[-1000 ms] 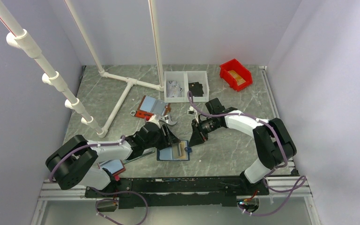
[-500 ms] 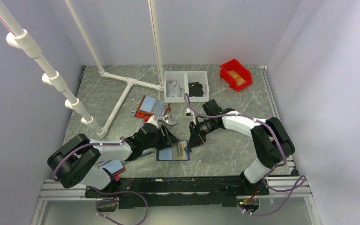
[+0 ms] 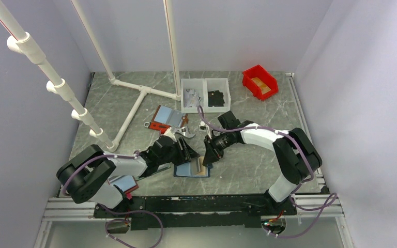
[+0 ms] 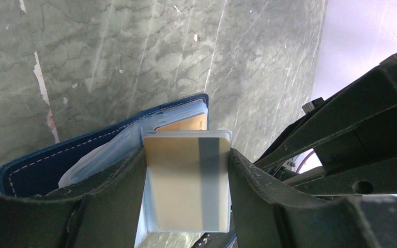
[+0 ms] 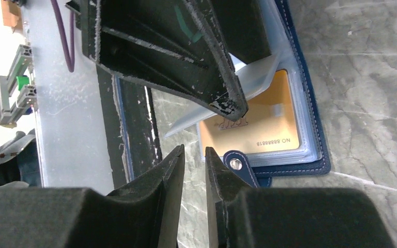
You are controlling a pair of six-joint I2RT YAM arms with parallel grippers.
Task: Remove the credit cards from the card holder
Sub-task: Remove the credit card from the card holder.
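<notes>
The left claw [image 4: 187, 155] is pinching a clear sleeve of the card holder [image 4: 36, 173] across its width, one finger [image 4: 119, 181] pressing against each long edge. A tan card [image 4: 176, 191] with a dark stripe is sitting inside that sleeve, between the fingers. Just past the fingertips, a second tan card [image 4: 182, 124] is lying in a pocket of the open holder, and the navy cover is lying flat on the counter [image 4: 134, 51] beyond and to one side of the claw. The right claw [image 5: 194, 151] is hovering with its fingers drawn nearly together, leaving only a narrow slit and gripping nothing. The holder's strap tab [image 5: 238, 168], with its round snap, is lying just beside the tip of one finger; whether the two are touching cannot be told. The numbered face of the second tan card is showing just beyond that tab. In the overhead view the two claws are meeting over the holder from opposite sides. Farther out, beyond both claws, a red-edged holder [image 3: 166, 118] is lying open, and well beyond it a white tray [image 3: 205, 94] and a red bin [image 3: 260, 81] are standing.
</notes>
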